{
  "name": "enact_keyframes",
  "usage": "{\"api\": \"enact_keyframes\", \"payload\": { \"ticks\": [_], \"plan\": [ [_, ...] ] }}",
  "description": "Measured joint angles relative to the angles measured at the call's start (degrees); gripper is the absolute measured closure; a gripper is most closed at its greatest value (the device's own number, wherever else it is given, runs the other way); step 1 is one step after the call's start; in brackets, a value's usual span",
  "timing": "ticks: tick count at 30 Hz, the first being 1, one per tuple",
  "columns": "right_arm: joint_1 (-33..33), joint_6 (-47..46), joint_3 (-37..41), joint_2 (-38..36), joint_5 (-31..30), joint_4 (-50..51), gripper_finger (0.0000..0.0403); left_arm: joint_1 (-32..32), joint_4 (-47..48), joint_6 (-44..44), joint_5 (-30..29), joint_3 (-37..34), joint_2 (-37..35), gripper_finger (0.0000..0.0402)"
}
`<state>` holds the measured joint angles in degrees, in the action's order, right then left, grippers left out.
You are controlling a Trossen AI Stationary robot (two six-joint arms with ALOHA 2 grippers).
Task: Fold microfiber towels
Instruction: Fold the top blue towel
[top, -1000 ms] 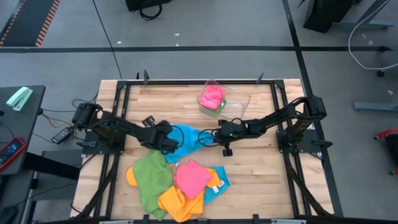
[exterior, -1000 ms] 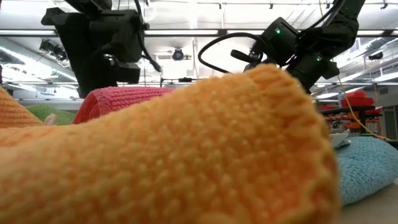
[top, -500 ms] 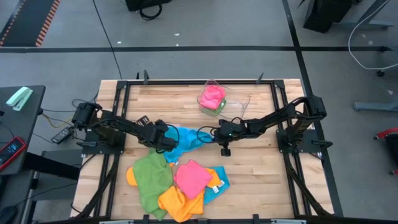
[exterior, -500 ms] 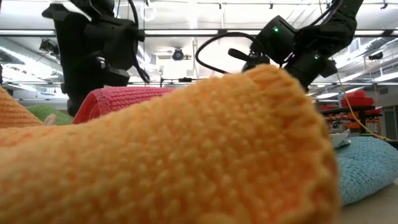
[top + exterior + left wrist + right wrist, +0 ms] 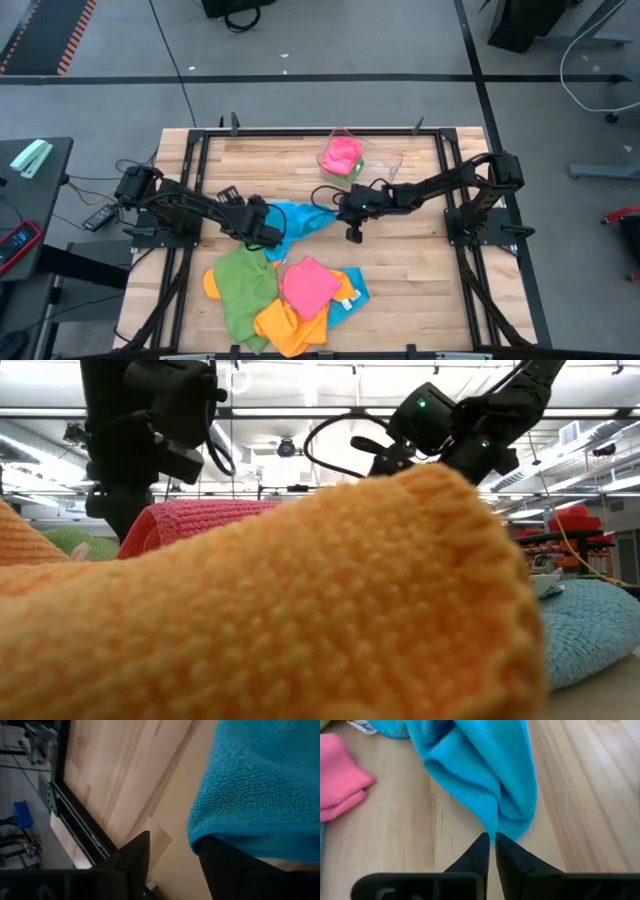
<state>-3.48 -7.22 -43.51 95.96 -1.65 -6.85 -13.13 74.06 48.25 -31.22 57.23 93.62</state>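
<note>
A sky-blue microfiber towel (image 5: 300, 218) lies bunched at the table's middle between my two grippers. My right gripper (image 5: 491, 839) (image 5: 334, 210) is shut on the towel's right end. At its left end my left gripper (image 5: 172, 841) (image 5: 267, 230) stands open, with nothing between the fingers. Nearer the front edge lie a green towel (image 5: 240, 285), a pink one (image 5: 308, 283), an orange one (image 5: 285, 325) and another blue one (image 5: 352, 292) in a heap. The orange towel (image 5: 300, 590) fills the low view. My left gripper is open; the blue towel's edge (image 5: 220, 837) lies over one finger (image 5: 235, 870), and the other finger (image 5: 136, 854) stands bare over the wood. My right gripper pinches a gathered fold at the blue towel's end (image 5: 495, 827) between its fingertips, slanting down from the table's right. The cloth runs away from the fingers in slack folds, several layers thick.
A clear plastic tray (image 5: 372, 165) holding a pink cloth (image 5: 342, 157) stands at the far side, just beyond my right arm. Black frame rails (image 5: 190, 190) run along the table's sides. Bare wood (image 5: 420, 270) lies at the right front.
My left gripper has risen and drawn back a little toward the table's left, tipping as it went. My right gripper has gone up and toward the table's left and far edge with its end of the blue towel, rolling. The towel has bunched narrower between them.
</note>
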Motion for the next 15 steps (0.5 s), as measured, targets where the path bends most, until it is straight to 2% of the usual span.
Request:
{"api": "enact_keyframes", "payload": {
  "ticks": [5,11,15],
  "plan": [
    [-1.01,-0.20,-0.36,0.00,0.07,1.31,0.0365,-0.36,-0.85,-0.66,-0.27,0.00,0.00,0.0219],
    [-1.04,1.16,-0.36,0.00,0.39,1.29,0.0365,-0.33,-4.58,-3.93,0.01,0.00,0.00,0.0157],
    [-1.06,1.03,-0.36,0.00,0.77,1.29,0.0365,-1.40,-5.23,-2.71,3.42,-0.02,0.00,0.0121]
  ]
}}
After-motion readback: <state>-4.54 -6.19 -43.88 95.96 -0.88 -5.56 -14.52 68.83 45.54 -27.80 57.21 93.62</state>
